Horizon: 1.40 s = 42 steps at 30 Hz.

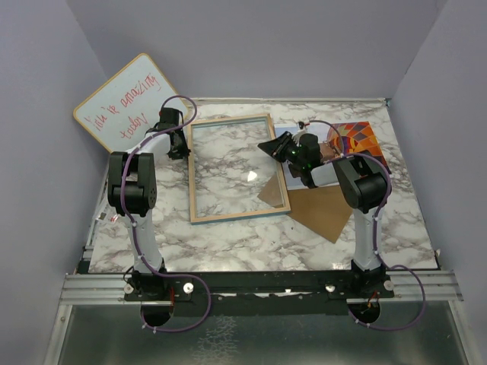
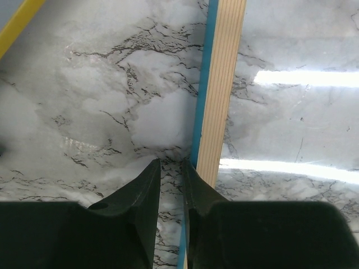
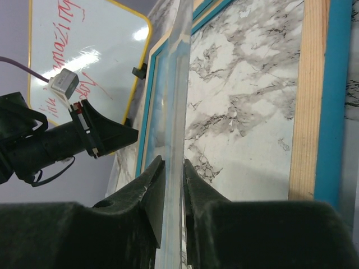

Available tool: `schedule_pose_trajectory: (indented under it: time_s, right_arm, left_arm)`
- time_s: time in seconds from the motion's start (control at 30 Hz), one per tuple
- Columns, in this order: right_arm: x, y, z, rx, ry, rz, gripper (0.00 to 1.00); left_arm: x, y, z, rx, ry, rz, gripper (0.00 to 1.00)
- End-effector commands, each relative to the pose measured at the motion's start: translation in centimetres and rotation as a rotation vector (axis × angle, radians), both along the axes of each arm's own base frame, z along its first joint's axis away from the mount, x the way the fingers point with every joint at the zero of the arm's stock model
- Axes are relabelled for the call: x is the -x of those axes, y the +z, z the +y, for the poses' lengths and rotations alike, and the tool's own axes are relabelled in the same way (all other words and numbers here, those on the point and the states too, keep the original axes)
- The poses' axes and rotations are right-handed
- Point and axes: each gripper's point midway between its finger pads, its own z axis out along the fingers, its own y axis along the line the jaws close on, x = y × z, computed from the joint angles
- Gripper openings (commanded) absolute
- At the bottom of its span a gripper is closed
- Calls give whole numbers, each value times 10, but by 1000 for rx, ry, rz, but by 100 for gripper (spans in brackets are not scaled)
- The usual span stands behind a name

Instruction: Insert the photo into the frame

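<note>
The frame (image 1: pixel 228 217) lies in mid-table with its pale wood back up; its blue edge shows in the left wrist view (image 2: pixel 221 84) and the right wrist view (image 3: pixel 314 101). The photo (image 1: pixel 358 141), orange, red and blue, lies flat at the back right, partly under my right arm. My right gripper (image 1: pixel 278 147) (image 3: pixel 173 161) is shut on a thin clear pane (image 3: pixel 179 84), held about level over the frame. My left gripper (image 1: pixel 180 148) (image 2: pixel 171 162) is by the frame's left rail, jaws almost together and empty, its right finger over the rail.
A brown backing board (image 1: pixel 323 209) lies right of the frame, near my right arm. A whiteboard with red writing (image 1: pixel 125 103) leans at the back left and shows in the right wrist view (image 3: pixel 84 50). Grey walls close three sides.
</note>
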Motion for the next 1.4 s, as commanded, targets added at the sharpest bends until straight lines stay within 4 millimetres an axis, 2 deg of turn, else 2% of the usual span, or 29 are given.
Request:
schedule_pose_trajectory:
  time_s: [0.0,0.1,0.23,0.43,0.53,0.7,0.87,0.97,1.17,1.37]
  right_arm:
    - [3,5,8,-18,13,31,27]
    - [-1,14,10,-20,15,52,36]
    - [-5,20,10,18,9,92,43]
    - [-2,15,3,73,-28,207,55]
    - [-2,9,-6,143,-62,256,58]
    - [-7,12,-24,277,-121,265,62]
    - [-9,10,-28,374,-103,308,64]
    - [-6,4,-38,443,-124,343,64]
    - [-8,6,-71,576,-250,340,66]
    - [-4,0,-85,644,-288,355,68]
  left_arm:
    - [4,-6,-16,60,-41,20,24]
    - [5,-7,-16,61,-42,21,25]
    - [5,-5,-16,57,-44,20,25]
    - [3,0,-15,58,-40,12,28]
    - [4,1,-15,55,-38,11,31]
    - [4,6,-15,55,-46,4,35]
    - [3,7,-17,64,-51,0,39]
    - [4,9,-17,61,-51,-2,41]
    - [4,12,-15,53,-55,-10,51]
    - [5,11,-17,58,-66,-21,62]
